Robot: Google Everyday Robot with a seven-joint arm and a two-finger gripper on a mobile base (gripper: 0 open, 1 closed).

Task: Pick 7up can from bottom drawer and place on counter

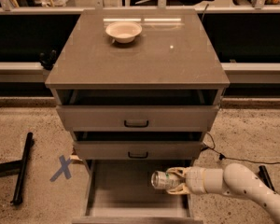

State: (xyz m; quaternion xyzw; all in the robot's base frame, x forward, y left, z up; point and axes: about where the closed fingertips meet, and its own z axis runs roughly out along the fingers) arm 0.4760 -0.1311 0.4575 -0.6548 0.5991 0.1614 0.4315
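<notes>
Currently my end effector (175, 181) is clamped on the 7up can (159, 180), holding it sideways by one end over the floor of the bottom drawer (116, 190), toward its right side. Rising straight up keeps the can clear of the middle drawer (137, 149) front behind it. Gripped by its end, it could slip loose. Set sideways on the desk (135, 64), it might roll. No lettering on the can is legible.

Gripper (174, 181), clamped on can (159, 180), over right side of bottom drawer (116, 192), open above; upper drawers (102, 118) jut behind it; counter (140, 62) free forward of bowl (124, 31).
</notes>
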